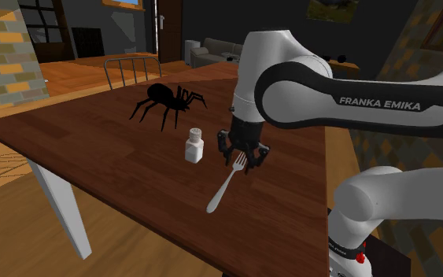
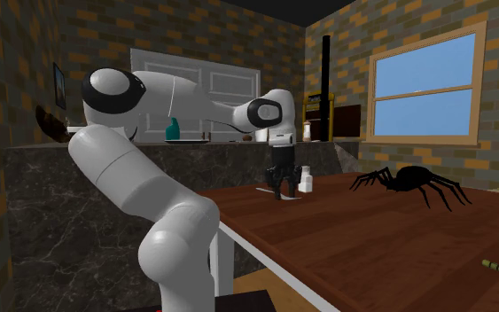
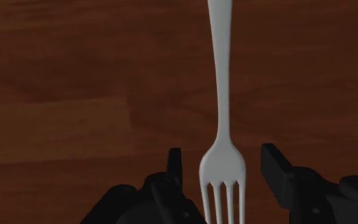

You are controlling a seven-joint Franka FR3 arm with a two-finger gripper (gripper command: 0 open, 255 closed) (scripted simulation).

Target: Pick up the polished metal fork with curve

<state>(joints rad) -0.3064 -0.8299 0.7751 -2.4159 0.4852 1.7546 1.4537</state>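
One black gripper is hanging low over the bench. Its two fingers are standing apart on either side of the fork at its tines, not touching it and holding nothing. The one fork is lying flat on the bench, near one white shaker. One black spider is sitting further away.

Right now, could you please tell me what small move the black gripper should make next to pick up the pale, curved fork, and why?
The black two-finger gripper is open, its fingers flanking the head of the pale grey fork without touching it, low over the brown wooden table. So closing them on the fork is probably the next move.
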